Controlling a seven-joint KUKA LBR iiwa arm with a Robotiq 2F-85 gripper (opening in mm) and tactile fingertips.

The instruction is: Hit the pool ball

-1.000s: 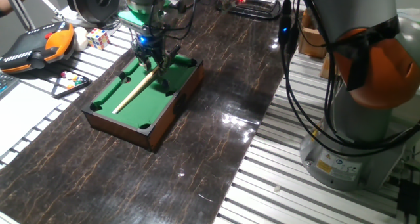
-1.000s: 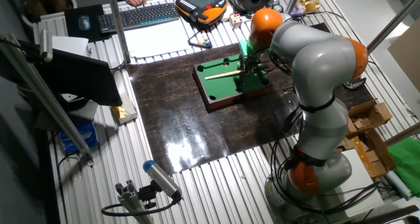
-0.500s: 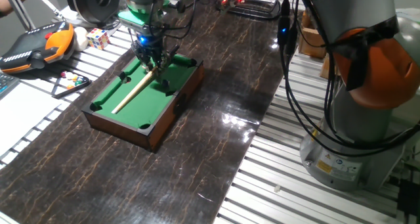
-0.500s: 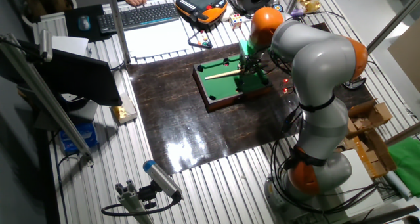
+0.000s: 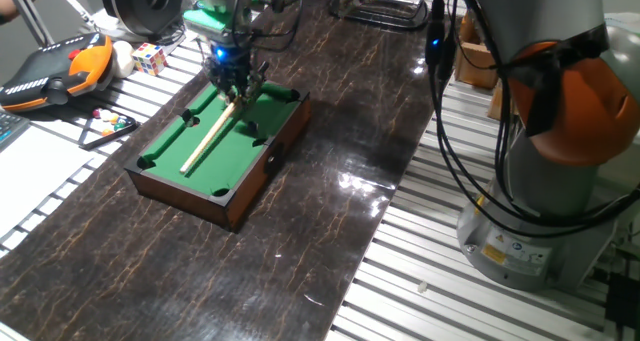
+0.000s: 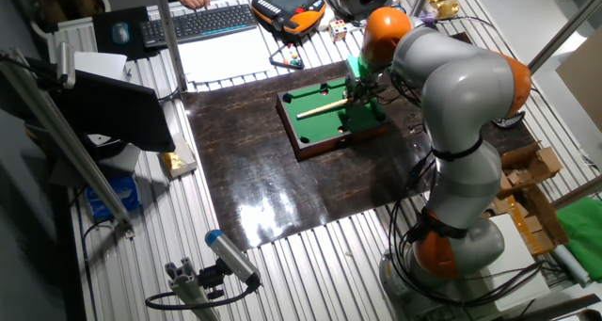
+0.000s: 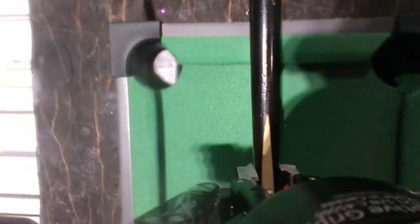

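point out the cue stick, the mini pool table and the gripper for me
cue stick (image 5: pixel 205 140), one fixed view, middle of the pale wooden shaft.
mini pool table (image 5: pixel 252 186), one fixed view, brown side wall.
gripper (image 5: pixel 232 89), one fixed view, between the fingertips, shut on the cue stick's upper end.

The miniature pool table (image 5: pixel 165 131) has bright green felt, black pocket holes, a grey inner rail in the hand view, and a dark reddish-brown wooden body. The wooden cue stick (image 5: pixel 208 136) lying on it is pale tan, turning black along its upper length in the hand view. The dark worktop mat (image 5: pixel 330 131) is black-brown marble pattern with thin golden veins. The arm's shell (image 6: pixel 461 104) is silver-grey with orange joints. The handheld controller (image 5: pixel 60 69) is orange and black. A small puzzle cube (image 5: pixel 149 58) shows mixed coloured squares.
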